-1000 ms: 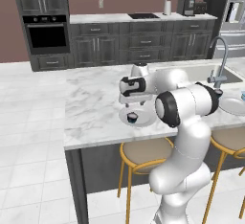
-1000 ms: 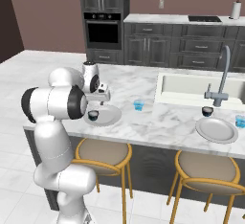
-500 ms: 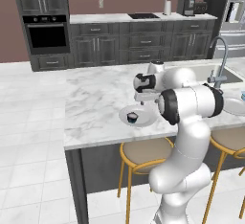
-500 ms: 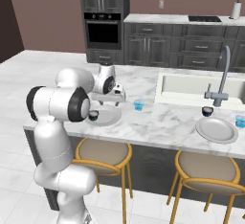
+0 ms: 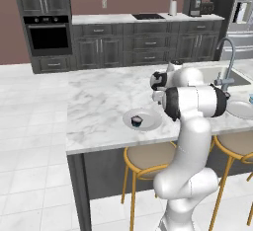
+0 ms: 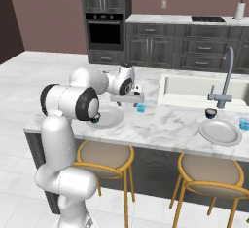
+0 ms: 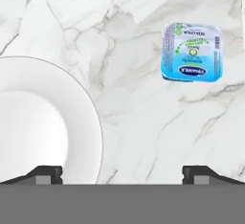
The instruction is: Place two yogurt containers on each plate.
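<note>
You face a white marble worktop (image 6: 160,124) in a dark-cabinet kitchen. Your tool (image 7: 122,173) hangs released, holding nothing. A navy yogurt cup (image 5: 137,121) sits in the near plate (image 5: 150,121); a light blue cup (image 7: 192,51) stands just beside that plate. The far plate (image 6: 220,132) by the sink has a dark cup (image 6: 210,113) and a blue cup (image 6: 244,123) near it, the blue one cut off.

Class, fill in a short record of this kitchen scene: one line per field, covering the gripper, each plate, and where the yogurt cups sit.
gripper: open, empty, above the counter
near plate: holds one dark cup
blue cup: on the marble beside the near plate, under the hand
far plate: bare, by the sink
other cups: dark cup and blue cup stand beside the far plate
</note>
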Controlling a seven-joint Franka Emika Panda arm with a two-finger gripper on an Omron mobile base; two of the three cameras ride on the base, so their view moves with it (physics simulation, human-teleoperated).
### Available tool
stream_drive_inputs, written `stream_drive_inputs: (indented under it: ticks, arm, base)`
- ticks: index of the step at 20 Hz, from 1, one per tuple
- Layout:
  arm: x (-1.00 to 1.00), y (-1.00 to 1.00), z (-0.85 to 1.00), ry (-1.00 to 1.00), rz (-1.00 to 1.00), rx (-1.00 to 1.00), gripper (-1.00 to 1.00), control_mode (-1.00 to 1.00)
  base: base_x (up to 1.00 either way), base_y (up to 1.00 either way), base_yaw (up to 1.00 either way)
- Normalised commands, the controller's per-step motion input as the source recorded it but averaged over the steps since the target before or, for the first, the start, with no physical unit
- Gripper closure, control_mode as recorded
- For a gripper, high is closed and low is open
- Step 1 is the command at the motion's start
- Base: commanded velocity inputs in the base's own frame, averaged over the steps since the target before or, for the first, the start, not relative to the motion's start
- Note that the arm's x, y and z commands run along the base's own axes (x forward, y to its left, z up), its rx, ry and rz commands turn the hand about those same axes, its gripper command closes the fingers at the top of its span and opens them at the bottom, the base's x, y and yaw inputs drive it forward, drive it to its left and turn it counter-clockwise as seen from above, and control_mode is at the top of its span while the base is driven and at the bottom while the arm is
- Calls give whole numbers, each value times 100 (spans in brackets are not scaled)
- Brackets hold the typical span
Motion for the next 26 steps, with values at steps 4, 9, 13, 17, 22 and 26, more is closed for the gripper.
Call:
stream_drive_inputs:
  ticks: [4,9,13,17,22,26]
  arm:
    - [26,-59,0,0,0,0,-100,-100]
    - [17,-43,0,0,0,0,-100,-100]
    - [13,-20,-4,2,0,0,-100,-100]
    - [14,-3,-13,3,0,0,-100,-100]
    - [23,0,-22,1,0,0,-100,-100]
    - [31,0,-19,0,0,0,-100,-100]
  base:
    - [0,0,0]
    - [0,0,0]
    - [0,0,0]
    - [0,0,0]
    - [0,0,0]
    - [0,0,0]
